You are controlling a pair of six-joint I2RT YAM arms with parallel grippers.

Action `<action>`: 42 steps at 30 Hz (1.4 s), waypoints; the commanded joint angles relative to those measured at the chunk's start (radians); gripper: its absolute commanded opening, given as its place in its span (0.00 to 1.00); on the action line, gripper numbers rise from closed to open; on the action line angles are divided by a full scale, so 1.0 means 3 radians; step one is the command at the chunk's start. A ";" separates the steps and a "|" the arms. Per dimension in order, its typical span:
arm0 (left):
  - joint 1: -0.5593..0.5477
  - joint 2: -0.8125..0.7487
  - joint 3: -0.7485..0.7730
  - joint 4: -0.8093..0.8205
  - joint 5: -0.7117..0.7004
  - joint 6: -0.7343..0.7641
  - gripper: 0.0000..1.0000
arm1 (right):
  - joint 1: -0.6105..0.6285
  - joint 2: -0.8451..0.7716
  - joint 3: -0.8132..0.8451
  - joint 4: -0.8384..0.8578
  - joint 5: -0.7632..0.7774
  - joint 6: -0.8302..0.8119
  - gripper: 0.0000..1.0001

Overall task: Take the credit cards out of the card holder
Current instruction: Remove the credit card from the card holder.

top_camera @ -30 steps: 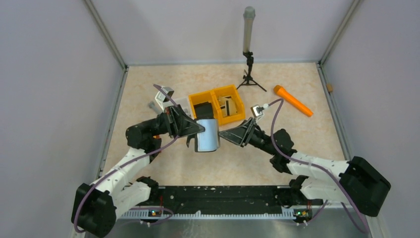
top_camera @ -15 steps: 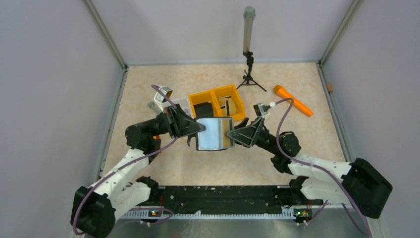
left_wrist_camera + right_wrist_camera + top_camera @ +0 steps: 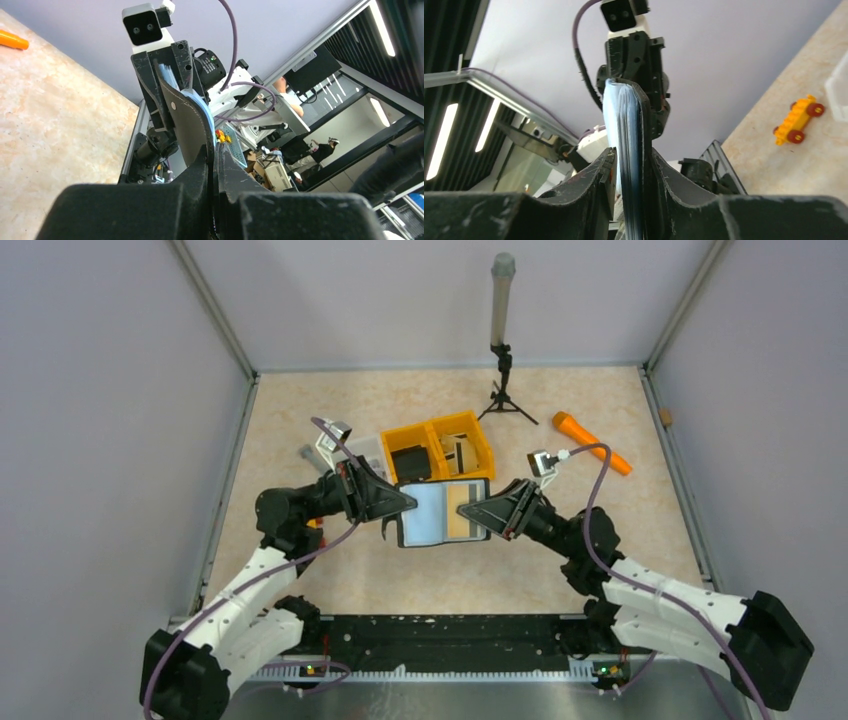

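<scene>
Table (image 3: 330,400): is carrying an orange bin (image 3: 470,430) near its middle.
Card holder (image 3: 440,512): is hanging spread open above the table, just in front of the bin, with its pale blue lining facing up.
Left gripper (image 3: 405,502): is pinching the holder's left edge, fingers almost fully together.
Right gripper (image 3: 465,510): is closing on the holder's right edge, fingers on either side of it.
</scene>
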 commanded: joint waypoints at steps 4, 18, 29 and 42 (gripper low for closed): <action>-0.0002 -0.0185 -0.0020 -0.0369 -0.0081 0.0411 0.00 | -0.0020 -0.0314 0.0003 -0.0571 0.0204 -0.0365 0.29; -0.0005 -0.0206 0.0429 -0.3653 -0.0951 0.2660 0.67 | -0.0021 -0.0597 0.0061 -0.1809 0.0512 -0.0721 0.04; -0.0005 -0.0424 0.0614 -0.4327 -0.1662 0.2993 0.67 | -0.0013 -0.0306 0.0227 -0.2458 0.1123 -0.1119 0.01; -0.0907 0.0148 0.0140 -0.2549 -0.1340 0.2116 0.35 | -0.0006 -0.0082 0.0167 -0.1882 0.0763 -0.0882 0.01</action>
